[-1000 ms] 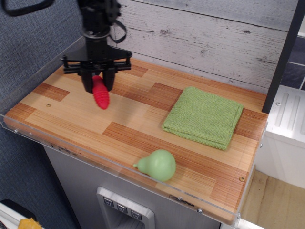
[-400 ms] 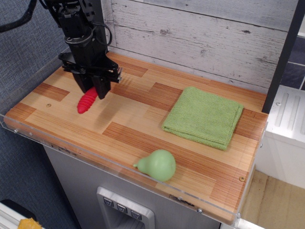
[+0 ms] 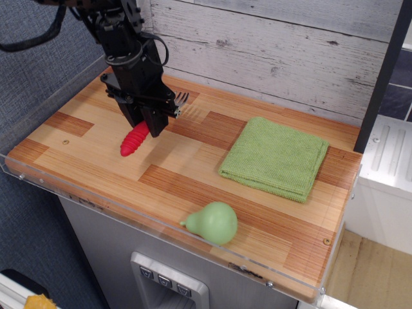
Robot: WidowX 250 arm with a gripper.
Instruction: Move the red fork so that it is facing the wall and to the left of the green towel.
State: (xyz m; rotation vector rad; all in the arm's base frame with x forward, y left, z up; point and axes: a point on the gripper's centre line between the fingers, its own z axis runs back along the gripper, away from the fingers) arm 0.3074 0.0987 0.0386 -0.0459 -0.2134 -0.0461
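The red fork [image 3: 133, 141] lies slanted at the left of the wooden table [image 3: 193, 174]. Its red ribbed handle points to the front left and its silver tines [image 3: 182, 98] point to the back right, toward the whitewashed plank wall [image 3: 270, 51]. My black gripper [image 3: 146, 123] comes down from above and is shut on the fork's upper handle. I cannot tell whether the fork touches the table. The green towel [image 3: 275, 156] lies flat to the right of the fork, well apart from it.
A pale green pear [image 3: 214, 223] lies near the table's front edge. A clear acrylic rim [image 3: 96, 199] runs along the front and left sides. A blue-grey panel [image 3: 38, 71] stands at the left. A dark post [image 3: 383, 77] stands at the right.
The gripper has moved right and slightly back with the fork. The fork has turned from hanging handle-down to slanted, and its tines now show, pointing toward the wall.
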